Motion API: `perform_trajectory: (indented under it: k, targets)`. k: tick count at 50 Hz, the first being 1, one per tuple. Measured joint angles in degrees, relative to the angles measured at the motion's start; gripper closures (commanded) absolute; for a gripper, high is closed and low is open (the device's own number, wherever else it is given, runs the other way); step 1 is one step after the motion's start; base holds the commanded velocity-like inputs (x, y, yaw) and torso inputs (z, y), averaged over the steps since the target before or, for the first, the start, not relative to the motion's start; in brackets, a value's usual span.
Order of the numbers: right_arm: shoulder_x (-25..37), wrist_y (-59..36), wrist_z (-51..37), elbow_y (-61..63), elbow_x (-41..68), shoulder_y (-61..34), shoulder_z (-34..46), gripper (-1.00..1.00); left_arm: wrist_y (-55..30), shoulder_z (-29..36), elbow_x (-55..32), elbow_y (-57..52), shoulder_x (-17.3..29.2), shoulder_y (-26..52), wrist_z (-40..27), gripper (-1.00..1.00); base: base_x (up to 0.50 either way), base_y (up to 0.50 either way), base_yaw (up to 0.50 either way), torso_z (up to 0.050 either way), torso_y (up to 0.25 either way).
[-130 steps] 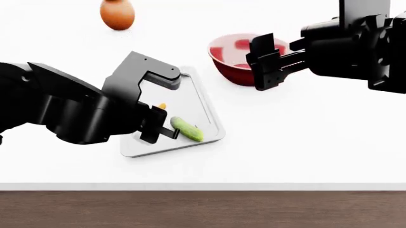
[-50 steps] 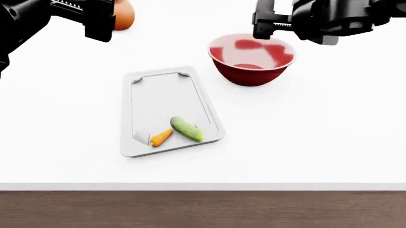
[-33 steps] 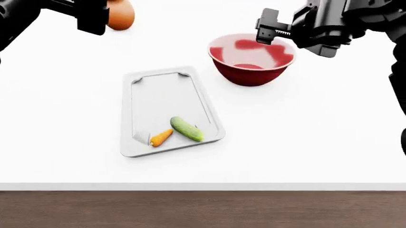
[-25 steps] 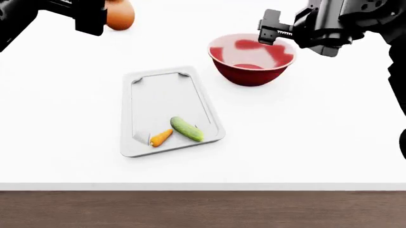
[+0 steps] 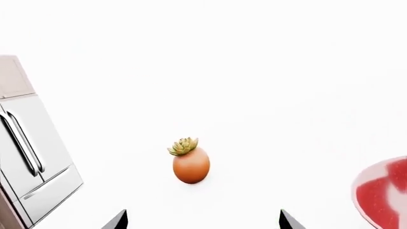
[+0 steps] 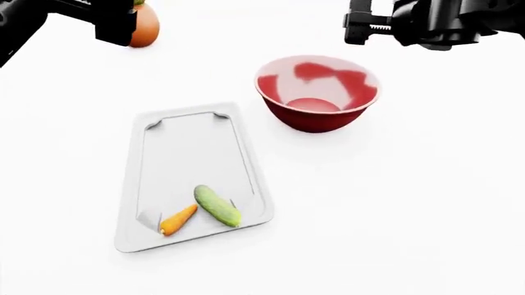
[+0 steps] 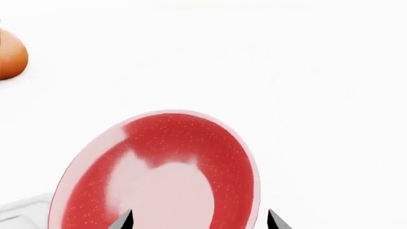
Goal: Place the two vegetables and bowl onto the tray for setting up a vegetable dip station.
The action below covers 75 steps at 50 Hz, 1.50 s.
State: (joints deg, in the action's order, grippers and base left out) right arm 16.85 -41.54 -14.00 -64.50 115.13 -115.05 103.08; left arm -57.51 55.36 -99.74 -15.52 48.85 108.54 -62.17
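Bowl [image 6: 318, 92] sits on counter [image 6: 410, 203] at tray's [image 6: 139, 184] 2 o'clock, not loaded. Cucumber [image 6: 217, 206] and carrot [image 6: 178, 219] lie in tray. Right claw [image 7: 199, 220] spread above bowl, lined up to grab; left claw [image 5: 202, 222] spread, empty.

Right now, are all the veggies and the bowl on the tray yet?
Almost! The cucumber and the carrot already lie on the tray. The red bowl sits on the table beside the tray, so it is what's left. Neither gripper holds anything: the right gripper is open above the bowl, and the left gripper is open near the plant pot.
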Motion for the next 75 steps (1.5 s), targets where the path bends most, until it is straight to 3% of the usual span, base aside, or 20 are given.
perform_trajectory:
  k: [14, 37, 54, 75]
  targets:
    - [-3.0, -3.6, 2.7, -6.1, 2.3, 1.9, 1.8, -1.0, 0.4, -0.4, -0.6, -0.6, 0.5, 0.0, -1.0, -1.0, 0.0, 0.0, 0.0, 0.0, 0.001]
    - [-6.4, 3.3, 9.2, -9.7, 9.8, 2.4, 11.3, -1.0, 1.1, -0.7, -0.5, -1.2, 1.8, -1.5, -1.1, -1.0, 0.23, 0.1, 0.0, 0.0, 0.001]
    - [-5.3, -1.3, 4.6, -10.2, 17.2, 2.2, 19.5, -1.0, 1.1, -1.1, -1.1, -1.2, 2.0, -1.0, -1.6, -1.0, 0.0, 0.0, 0.0, 0.0, 0.0]
    - [-2.5, -6.6, 1.1, -9.5, 25.9, 4.1, 23.7, -1.0, 1.2, -1.6, -1.5, -1.2, 2.3, -0.8, -1.9, -1.0, 0.0, 0.0, 0.0, 0.0, 0.0]
